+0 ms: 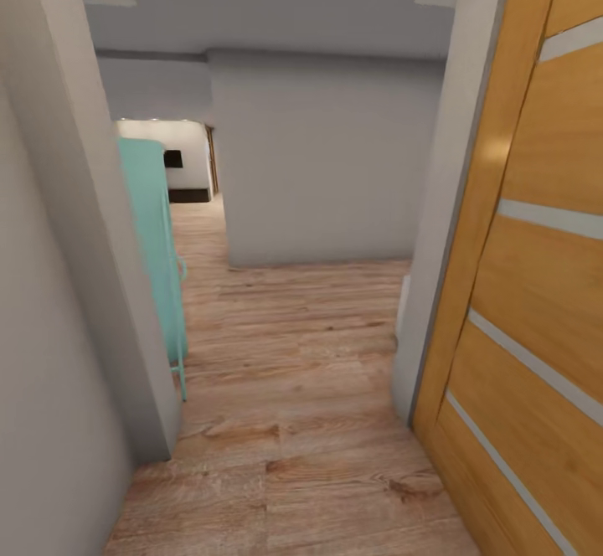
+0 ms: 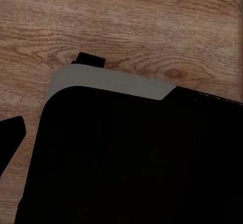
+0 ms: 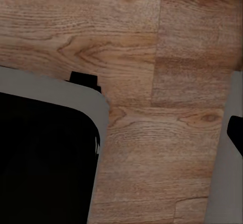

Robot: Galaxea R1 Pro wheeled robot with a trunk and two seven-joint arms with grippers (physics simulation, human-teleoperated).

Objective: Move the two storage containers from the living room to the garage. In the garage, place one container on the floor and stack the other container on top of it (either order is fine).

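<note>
1. Wood plank flooring [image 1: 293,422] filled the lower centre of the head view, running from the bottom edge up into a hallway.
2. One wooden door [image 1: 536,288] stood along the right edge of that frame, carrying four pale frosted strips, the top one at the upper right and the lowest near the bottom right.
3. One pale grey wall edge [image 1: 75,288] took up the left side, and just beyond it one turquoise piece of furniture [image 1: 155,246] stood at left of centre, its thin legs touching the planks.
4. One grey wall block [image 1: 322,162] faced the camera in the middle of the frame; to its left a passage led to a lit room at the upper left.
5. One dark robot base [image 2: 131,163] with a grey rim covered the lower part of the left wrist view, over brown planks.
6. The same dark body [image 3: 45,163] sat at the lower left of the right wrist view.
7. Neither pincer's state could be told from these pictures, nor where the two storage containers were.
</note>
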